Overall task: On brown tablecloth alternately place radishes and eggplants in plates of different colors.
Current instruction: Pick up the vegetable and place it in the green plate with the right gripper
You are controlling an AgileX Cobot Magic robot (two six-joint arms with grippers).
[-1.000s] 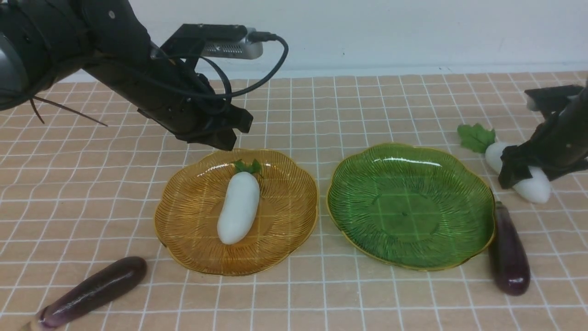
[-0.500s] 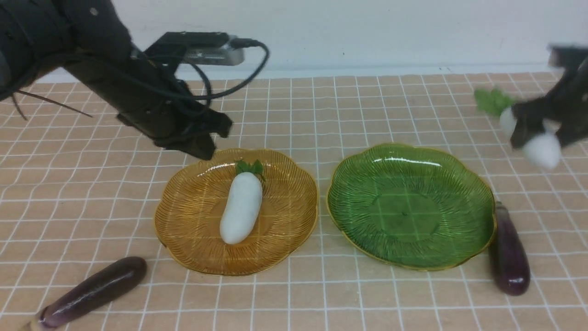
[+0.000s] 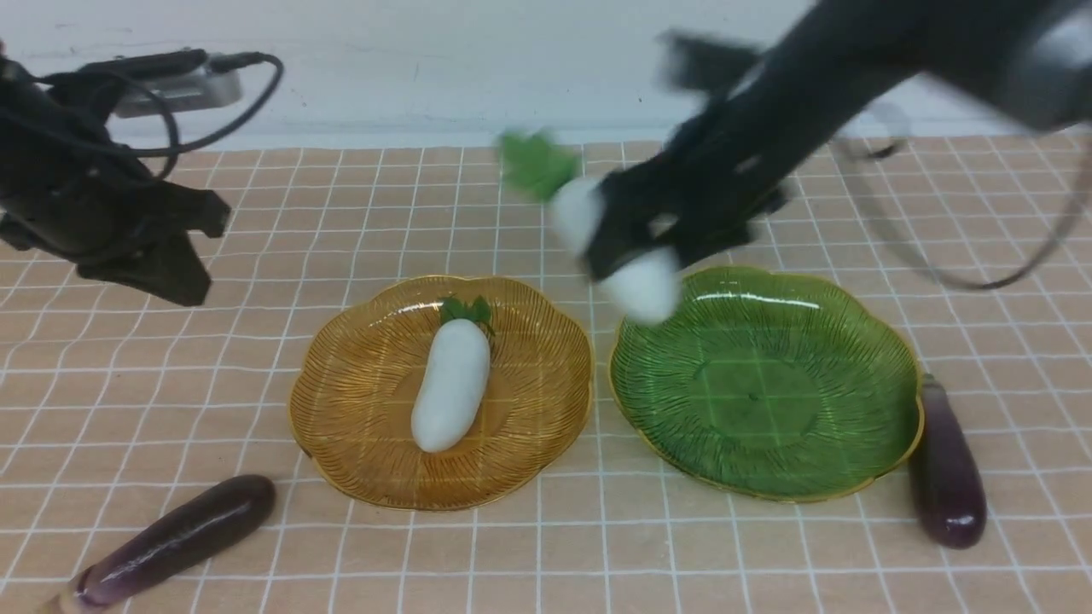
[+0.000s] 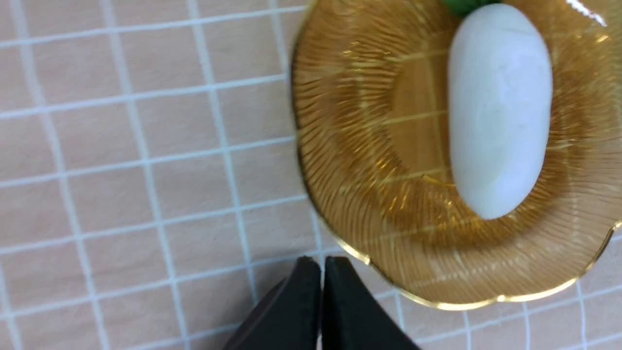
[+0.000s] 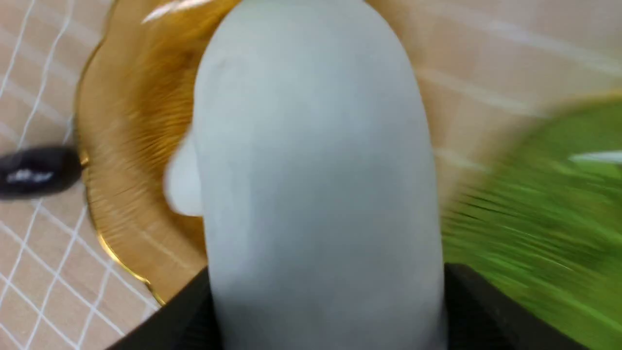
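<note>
Right gripper clasps a smooth oblong radish (blurred) by the ribbed green plate; left gripper closed.

- L arm: black, at the far left side, held up high, bent down twd the front.
- L tool: points down. Jaws pressed tight together, nothing betw them. In the left wrist view its two black tips touch each other.
- R arm: black, comes in from the top right and reaches across twd the middle. It looks blurry.
- R tool: tilts down. Jaws stand wide apart but squeeze a white radish, w/ a black finger on each side. Radish hangs up in the air.
</note>
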